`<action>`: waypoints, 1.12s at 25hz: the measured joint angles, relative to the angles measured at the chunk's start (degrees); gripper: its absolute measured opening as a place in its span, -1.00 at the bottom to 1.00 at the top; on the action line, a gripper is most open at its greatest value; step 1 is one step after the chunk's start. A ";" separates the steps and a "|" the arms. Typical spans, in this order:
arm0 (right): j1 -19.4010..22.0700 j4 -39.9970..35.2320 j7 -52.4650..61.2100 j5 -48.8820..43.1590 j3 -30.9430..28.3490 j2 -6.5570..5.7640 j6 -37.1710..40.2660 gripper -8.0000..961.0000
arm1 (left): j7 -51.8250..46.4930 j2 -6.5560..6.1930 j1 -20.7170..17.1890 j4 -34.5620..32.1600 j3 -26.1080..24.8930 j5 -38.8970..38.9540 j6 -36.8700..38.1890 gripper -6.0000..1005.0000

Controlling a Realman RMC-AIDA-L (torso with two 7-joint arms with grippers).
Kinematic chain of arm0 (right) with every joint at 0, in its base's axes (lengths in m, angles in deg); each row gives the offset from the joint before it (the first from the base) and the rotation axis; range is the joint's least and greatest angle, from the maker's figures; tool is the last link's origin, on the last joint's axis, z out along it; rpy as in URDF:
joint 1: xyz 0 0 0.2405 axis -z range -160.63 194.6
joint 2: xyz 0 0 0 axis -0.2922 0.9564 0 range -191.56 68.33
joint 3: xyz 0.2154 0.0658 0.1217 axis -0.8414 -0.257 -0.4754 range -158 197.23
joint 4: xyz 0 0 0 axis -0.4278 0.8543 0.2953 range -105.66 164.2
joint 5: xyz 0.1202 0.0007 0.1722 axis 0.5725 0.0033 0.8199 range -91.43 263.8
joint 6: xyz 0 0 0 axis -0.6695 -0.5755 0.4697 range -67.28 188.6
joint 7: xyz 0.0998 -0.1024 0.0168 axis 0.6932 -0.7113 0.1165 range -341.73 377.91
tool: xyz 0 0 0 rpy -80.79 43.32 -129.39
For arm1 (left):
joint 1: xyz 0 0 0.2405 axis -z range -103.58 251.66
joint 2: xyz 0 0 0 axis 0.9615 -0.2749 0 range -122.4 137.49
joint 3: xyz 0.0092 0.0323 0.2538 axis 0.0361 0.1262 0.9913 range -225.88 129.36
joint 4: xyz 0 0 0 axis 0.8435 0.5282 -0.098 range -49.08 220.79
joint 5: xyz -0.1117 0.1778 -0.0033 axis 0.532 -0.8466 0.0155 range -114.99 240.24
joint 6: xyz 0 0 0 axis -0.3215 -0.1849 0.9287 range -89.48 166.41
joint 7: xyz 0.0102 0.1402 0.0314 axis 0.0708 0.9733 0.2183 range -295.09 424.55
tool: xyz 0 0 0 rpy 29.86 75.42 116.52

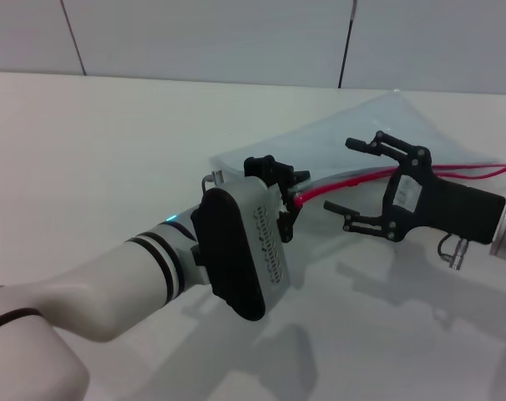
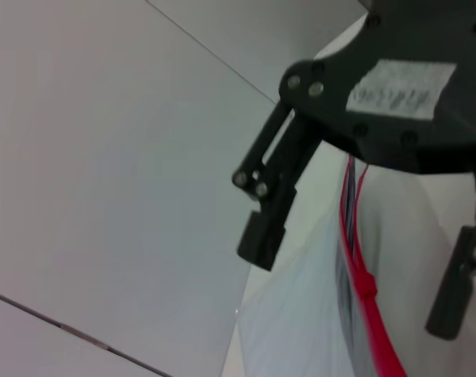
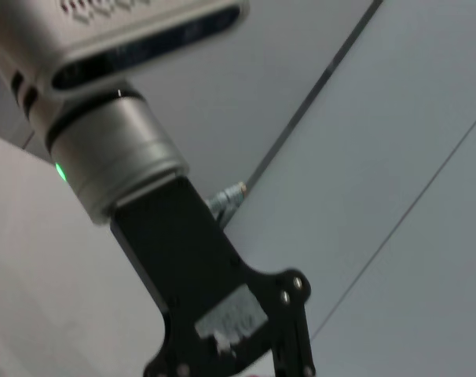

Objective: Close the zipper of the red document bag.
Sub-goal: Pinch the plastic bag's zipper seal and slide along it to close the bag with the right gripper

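Note:
The red document bag (image 1: 385, 125) is a translucent pale pouch lying at the right back of the table, and it shows again in the left wrist view (image 2: 289, 334). Its zipper (image 1: 453, 173) runs as a thin red strip along the near edge, raised a little off the table. My left gripper (image 1: 288, 200) is shut on the zipper's left end. My right gripper (image 1: 351, 177) is open, one finger on each side of the red strip. In the left wrist view the zipper (image 2: 365, 287) passes between the right gripper's (image 2: 348, 283) spread fingers (image 2: 261, 212).
The white table (image 1: 94, 159) stretches bare to the left and front. A pale panelled wall (image 1: 220, 33) stands behind it. The right wrist view shows only the left arm's silver wrist (image 3: 116, 153) and black gripper body against the wall.

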 joint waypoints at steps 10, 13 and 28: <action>0.40 -1.45 0.02 -0.07 0.16 0.09 1.17 0.53 | 0.03 -0.06 -1.06 -1.44 -0.03 -0.29 -0.09 -0.89; 0.43 -1.58 0.03 -0.07 0.19 0.05 1.18 0.27 | 0.07 -0.11 -1.55 -2.08 -0.03 -0.35 -0.09 -0.89; 0.48 -2.24 0.00 0.03 0.21 0.18 1.73 -0.36 | 1.90 -0.19 -2.63 -3.47 0.57 -0.27 -0.02 -0.89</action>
